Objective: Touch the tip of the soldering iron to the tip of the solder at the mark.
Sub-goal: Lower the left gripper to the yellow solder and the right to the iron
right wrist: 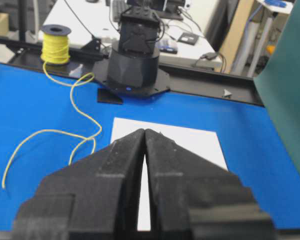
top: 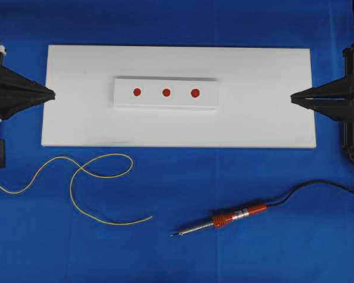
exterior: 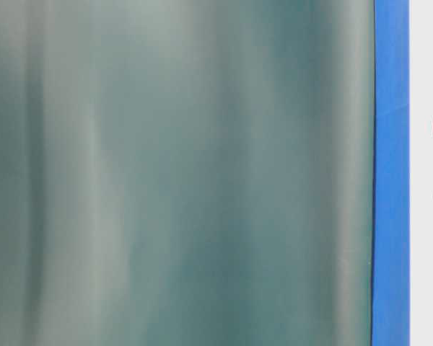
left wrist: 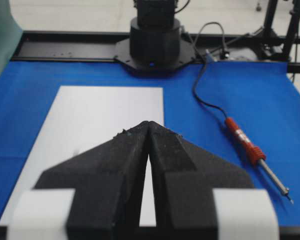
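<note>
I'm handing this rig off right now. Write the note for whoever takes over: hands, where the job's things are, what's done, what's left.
Left hand: shut, empty, at the left end of the white board.
Right hand: shut, empty, at the board's right end.
Soldering iron: lying on the blue mat in front of the board, right of centre, tip pointing left, cord trailing right.
Solder: loose yellow wire on the mat, front left, free end near the middle.
Three red marks sit on the raised white block.
Done: nothing picked up.
Left: grasp iron and solder, bring both tips together at the mark.
</note>
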